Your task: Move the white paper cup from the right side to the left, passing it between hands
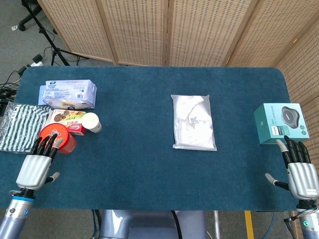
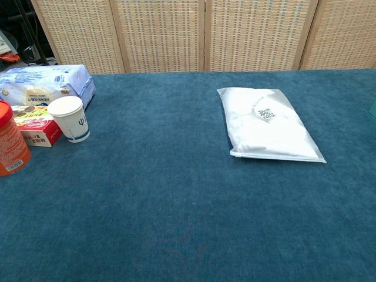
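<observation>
- My left hand (image 1: 34, 169) hangs at the near left edge of the tabletop (image 1: 149, 174), fingers straight and spread, holding nothing. It sits well short of the white paper cup (image 1: 91, 122), which I judge is right for a cup that already stands where it belongs.
- My right hand (image 1: 298, 174) is at the near right corner, also empty with its fingers apart, just in front of the teal box (image 1: 281, 123) and not touching it as far as I can tell. It is far from the cup, so I read it as having no part in the grasp now.
- Neither hand shows in the chest view.
- The cup stands upright on the left side of the tabletop, mouth up. It is just beside the small red snack box (image 2: 34, 124), possibly touching it, and near the red canister (image 2: 12, 147) and the blue-and-white packet (image 2: 47, 85) behind it.
- It stands free, so I judge the move as good as done.
- The cup is plain white with a rolled rim and a small dark mark printed on its side. It tapers toward the base and looks light and thin-walled. I cannot see whether anything is inside it.
- The white plastic pouch (image 1: 193, 122) lies flat mid-tabletop, well apart from the cup, and the striped cloth bag (image 1: 17, 127) lies at the far left edge.
</observation>
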Robot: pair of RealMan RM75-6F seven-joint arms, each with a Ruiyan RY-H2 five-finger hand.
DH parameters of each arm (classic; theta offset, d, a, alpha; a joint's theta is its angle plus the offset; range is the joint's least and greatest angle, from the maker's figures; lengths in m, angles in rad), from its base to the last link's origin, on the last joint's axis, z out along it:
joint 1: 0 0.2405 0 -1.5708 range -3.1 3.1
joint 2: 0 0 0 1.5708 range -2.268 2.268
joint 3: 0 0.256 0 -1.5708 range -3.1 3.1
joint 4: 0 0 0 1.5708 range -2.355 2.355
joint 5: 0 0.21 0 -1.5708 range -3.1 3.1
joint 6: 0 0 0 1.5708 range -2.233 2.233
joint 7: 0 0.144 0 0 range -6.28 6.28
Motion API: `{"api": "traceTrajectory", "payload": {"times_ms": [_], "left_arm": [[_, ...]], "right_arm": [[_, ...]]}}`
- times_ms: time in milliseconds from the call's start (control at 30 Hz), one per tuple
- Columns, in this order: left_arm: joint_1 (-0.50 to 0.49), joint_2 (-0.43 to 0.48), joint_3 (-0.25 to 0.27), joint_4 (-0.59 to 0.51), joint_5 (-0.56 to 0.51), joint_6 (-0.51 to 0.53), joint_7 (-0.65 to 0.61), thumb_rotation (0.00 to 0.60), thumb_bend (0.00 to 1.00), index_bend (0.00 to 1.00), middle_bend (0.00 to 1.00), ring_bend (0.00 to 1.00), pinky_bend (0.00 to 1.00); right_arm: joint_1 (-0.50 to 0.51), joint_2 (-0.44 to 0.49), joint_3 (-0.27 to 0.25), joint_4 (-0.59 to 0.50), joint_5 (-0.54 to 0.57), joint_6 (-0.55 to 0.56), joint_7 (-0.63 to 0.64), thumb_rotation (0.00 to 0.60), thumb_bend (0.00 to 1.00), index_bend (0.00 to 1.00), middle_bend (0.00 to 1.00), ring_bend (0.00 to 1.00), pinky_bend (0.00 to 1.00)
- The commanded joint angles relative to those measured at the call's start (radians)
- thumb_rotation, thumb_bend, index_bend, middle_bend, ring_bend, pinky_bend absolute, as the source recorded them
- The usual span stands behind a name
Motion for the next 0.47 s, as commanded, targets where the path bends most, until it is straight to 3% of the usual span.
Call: {"api": "traceTrajectory", "payload": {"times_ms": [33, 200, 467], "left_arm": [[0.030, -0.012, 0.009, 0.037, 0.024, 0.021, -0.043, 0.600, 0.13, 0.00, 0.00, 0.00, 0.00], [0.063, -0.003, 0.016, 0.090, 0.052, 0.032, -0.129, 0.600, 0.13, 0.00, 0.00, 0.00, 0.00], [0.096, 0.024, -0.019, 0.110, 0.058, 0.051, -0.182, 0.600, 0.13, 0.00, 0.00, 0.00, 0.00]], "right_arm": [[0.000, -0.004, 0.005, 0.000, 0.013, -0.005, -0.015, 0.600, 0.00, 0.00, 0.00, 0.00, 0.00], [0.005, -0.016, 0.018, 0.010, 0.054, -0.027, -0.030, 0.600, 0.00, 0.00, 0.00, 0.00, 0.00], [0.025, -0.036, 0.008, 0.007, 0.048, -0.063, -0.072, 0.600, 0.00, 0.00, 0.00, 0.00, 0.00]]}}
